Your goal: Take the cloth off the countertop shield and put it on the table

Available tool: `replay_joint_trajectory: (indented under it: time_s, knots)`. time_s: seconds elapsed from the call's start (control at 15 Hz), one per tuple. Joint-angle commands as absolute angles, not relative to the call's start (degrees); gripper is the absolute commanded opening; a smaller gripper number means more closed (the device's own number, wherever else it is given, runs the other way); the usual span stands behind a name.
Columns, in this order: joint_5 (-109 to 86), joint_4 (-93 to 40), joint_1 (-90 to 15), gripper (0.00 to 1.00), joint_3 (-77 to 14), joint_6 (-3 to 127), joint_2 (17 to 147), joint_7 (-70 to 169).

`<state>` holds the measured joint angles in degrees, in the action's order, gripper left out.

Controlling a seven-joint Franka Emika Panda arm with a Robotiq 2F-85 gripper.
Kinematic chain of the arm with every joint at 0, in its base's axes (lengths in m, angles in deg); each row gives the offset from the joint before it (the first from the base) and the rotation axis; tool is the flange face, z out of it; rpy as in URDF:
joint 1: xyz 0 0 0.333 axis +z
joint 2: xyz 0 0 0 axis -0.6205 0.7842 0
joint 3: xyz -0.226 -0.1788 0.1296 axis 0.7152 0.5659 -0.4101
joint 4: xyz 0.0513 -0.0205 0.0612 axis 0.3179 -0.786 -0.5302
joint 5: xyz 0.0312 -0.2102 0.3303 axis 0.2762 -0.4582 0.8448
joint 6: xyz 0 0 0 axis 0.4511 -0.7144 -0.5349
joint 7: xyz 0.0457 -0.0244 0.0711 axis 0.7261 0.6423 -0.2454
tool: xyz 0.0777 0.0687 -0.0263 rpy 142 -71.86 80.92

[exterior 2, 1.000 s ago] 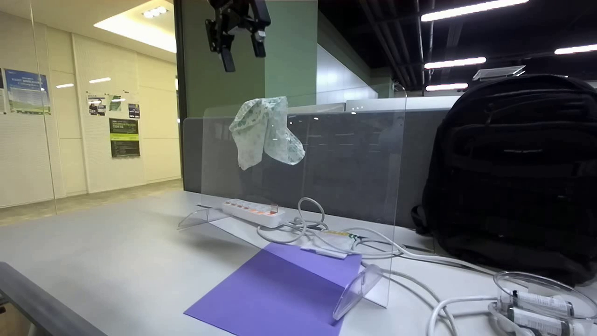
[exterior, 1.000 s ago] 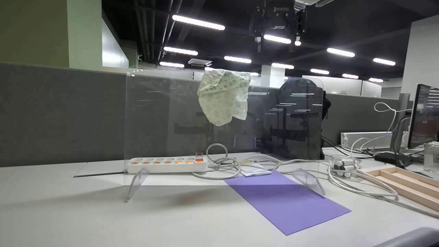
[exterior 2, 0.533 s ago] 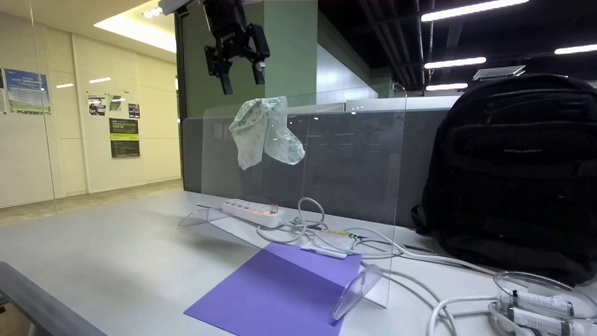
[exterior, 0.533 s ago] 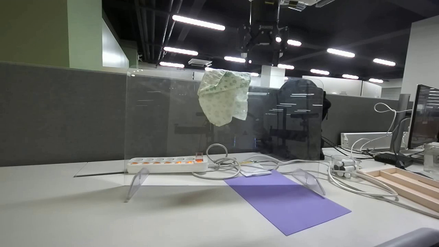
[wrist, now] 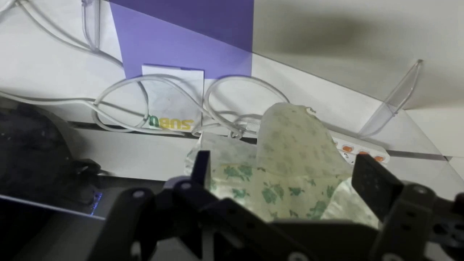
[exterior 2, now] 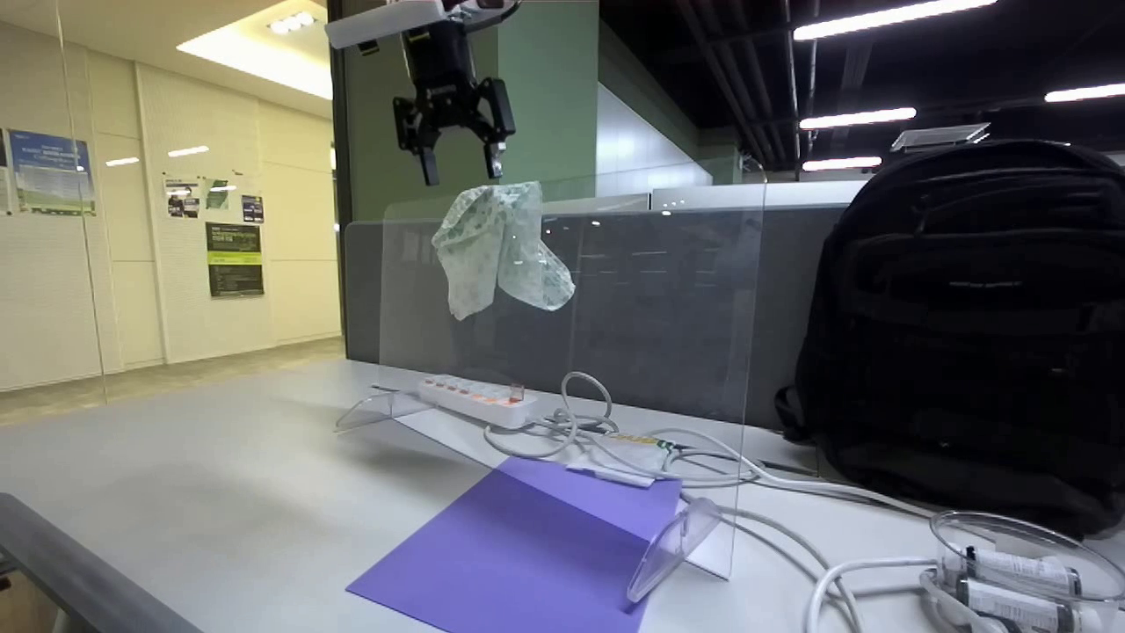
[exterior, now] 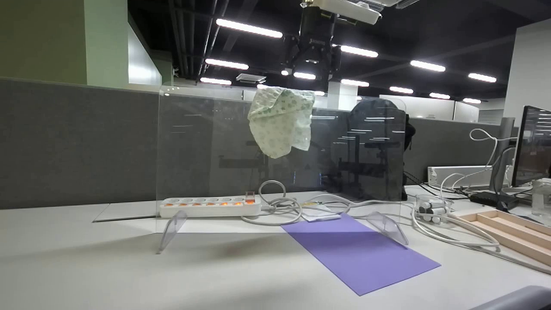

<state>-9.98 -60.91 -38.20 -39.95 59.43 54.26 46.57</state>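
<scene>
Lining up the grasp seems the step in hand: the tool (exterior 2: 463, 174), spread and holding nothing, hangs just above the cloth (exterior: 282, 122) draped over the countertop shield (exterior: 275, 172), so it should next descend astride the cloth and pinch.

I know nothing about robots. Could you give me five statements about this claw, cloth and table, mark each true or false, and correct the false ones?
1. The cloth is draped over the top edge of the clear shield. True.
2. The cloth is being gripped. False: the gripper is open and holds nothing.
3. A white power strip lies on the table. True.
4. Everything on the table is white. False: a flat sheet there is purple.
5. The cloth has a green pattern. True.
</scene>
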Motion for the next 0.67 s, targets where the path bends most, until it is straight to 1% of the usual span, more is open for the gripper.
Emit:
replay_joint_trajectory:
  time_s: [0.0,0.4,0.6]
  knots:
    - [-11.5,-59.2,-38.2,1.0,-39.1,63.8,56.1,47.9]
    - [-20.2,-60.6,-40.2,1.0,-40.1,74.0,57.6,58.9]
    - [-24.9,-60.8,-40.7,1.0,-40.4,75.2,58.5,65.2]
